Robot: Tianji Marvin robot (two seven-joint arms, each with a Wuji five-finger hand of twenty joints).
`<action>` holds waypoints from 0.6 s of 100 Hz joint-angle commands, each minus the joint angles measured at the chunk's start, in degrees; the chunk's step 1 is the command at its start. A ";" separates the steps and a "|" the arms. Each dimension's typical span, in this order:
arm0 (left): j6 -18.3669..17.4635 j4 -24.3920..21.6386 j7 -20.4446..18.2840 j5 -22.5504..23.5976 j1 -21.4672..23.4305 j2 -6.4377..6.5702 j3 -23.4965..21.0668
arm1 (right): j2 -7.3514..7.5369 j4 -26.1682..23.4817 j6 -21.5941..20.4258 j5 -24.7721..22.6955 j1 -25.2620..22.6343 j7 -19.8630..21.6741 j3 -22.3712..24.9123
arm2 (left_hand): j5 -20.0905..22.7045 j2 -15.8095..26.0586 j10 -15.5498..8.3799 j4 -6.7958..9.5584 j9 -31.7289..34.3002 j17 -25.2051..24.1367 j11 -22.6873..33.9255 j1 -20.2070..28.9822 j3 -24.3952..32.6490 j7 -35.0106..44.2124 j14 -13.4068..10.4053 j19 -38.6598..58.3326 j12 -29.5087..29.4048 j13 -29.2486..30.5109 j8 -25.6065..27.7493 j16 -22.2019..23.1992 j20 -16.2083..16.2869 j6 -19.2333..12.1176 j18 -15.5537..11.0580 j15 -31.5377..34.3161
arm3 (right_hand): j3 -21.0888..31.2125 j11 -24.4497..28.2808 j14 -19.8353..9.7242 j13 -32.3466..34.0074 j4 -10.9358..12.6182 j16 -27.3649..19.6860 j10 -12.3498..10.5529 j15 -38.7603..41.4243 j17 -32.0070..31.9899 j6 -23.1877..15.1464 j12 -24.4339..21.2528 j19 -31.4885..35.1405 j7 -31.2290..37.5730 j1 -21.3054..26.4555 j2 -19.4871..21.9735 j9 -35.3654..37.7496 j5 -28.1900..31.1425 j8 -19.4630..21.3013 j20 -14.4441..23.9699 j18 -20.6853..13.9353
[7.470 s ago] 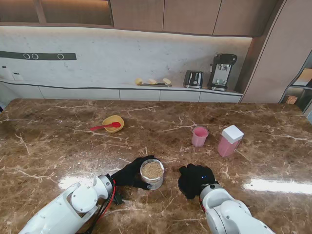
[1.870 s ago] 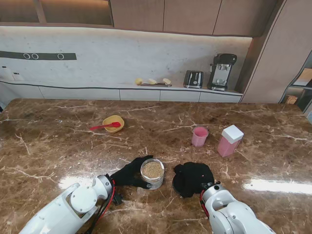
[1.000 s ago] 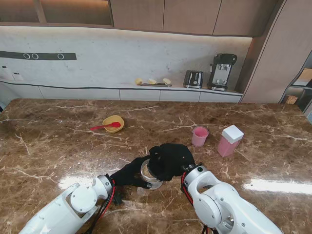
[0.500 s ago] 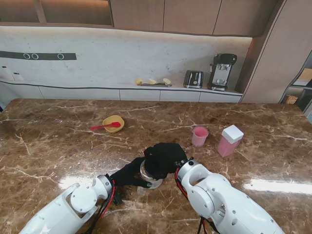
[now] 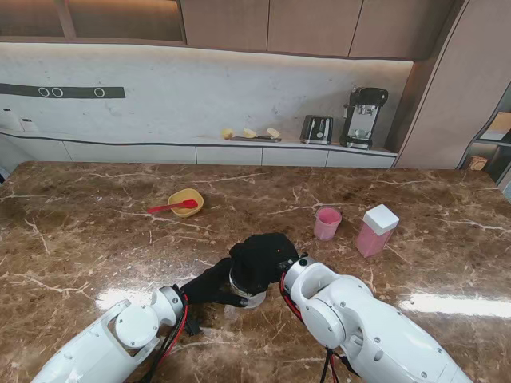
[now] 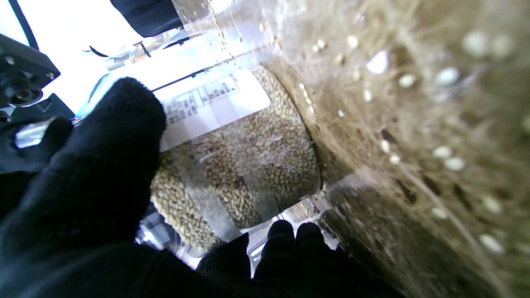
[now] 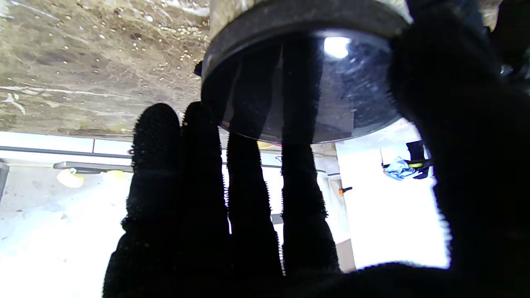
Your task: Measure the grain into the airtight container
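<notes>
While left hand (image 5: 209, 286) clamps the grain jar (image 6: 232, 165), right hand (image 5: 259, 259) holds lid (image 7: 298, 82) over it; white label (image 6: 211, 105) unreadable.

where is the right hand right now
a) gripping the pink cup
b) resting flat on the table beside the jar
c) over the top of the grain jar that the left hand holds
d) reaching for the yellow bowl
c: in the stand view the right hand covers the top of the grain jar, while the left hand grips the jar's side; the pink cup and yellow bowl stand apart, untouched.
</notes>
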 commanded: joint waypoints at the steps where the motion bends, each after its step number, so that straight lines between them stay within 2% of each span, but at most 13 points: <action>1: 1.41 2.74 -0.87 0.41 1.62 0.56 0.76 | -0.05 0.59 0.42 0.56 0.64 0.87 -0.38 | 1.79 1.41 0.00 2.06 -1.22 5.49 -0.57 1.42 -1.41 15.97 13.32 9.63 0.58 -1.14 0.48 0.96 6.08 -2.86 25.52 0.12 | 14.91 3.17 -7.43 -0.85 13.67 -0.59 -8.89 0.64 -0.91 -3.94 0.30 -0.56 8.67 7.50 13.74 2.12 4.93 2.80 0.60 -2.54; 20: 1.41 2.77 -0.97 0.36 1.65 0.58 0.76 | -0.04 1.34 0.14 2.01 1.59 1.65 -1.16 | 1.77 1.46 0.06 2.09 -1.20 5.51 -0.55 1.45 -1.38 16.22 13.30 9.61 0.65 -1.12 0.47 0.96 6.06 -2.74 25.57 0.15 | 14.32 0.53 -6.92 -1.28 13.80 -2.47 -8.42 -1.86 -1.51 -3.51 -2.46 -1.81 7.08 7.03 14.63 1.88 4.73 1.12 0.46 -2.50; 40: 1.30 2.86 -0.87 0.31 1.58 0.53 0.86 | 0.22 1.14 -0.28 1.89 1.88 3.18 -1.27 | 1.63 1.59 -0.02 2.10 -1.20 5.51 -0.52 1.38 -1.28 16.30 13.26 9.68 0.74 -1.12 0.39 0.98 6.15 -2.68 25.57 0.18 | 13.20 -4.25 -6.49 -1.65 13.99 -5.70 -8.02 -6.15 -2.46 -3.10 -8.18 -2.74 2.93 6.08 16.14 1.56 3.98 -4.17 0.45 -2.04; 60: 1.34 2.88 -0.85 0.31 1.56 0.52 0.89 | 0.31 1.55 -0.70 0.87 1.63 2.58 -1.85 | 1.61 1.58 0.04 2.09 -1.19 5.49 -0.53 1.31 -1.23 16.41 13.28 9.69 0.78 -1.11 0.34 0.98 6.20 -2.59 25.58 0.20 | 12.45 -4.45 -6.99 -1.53 13.85 -5.66 -7.85 -6.11 -2.66 -3.00 -8.79 -2.70 2.24 5.40 16.31 1.31 3.36 -5.59 0.71 -2.39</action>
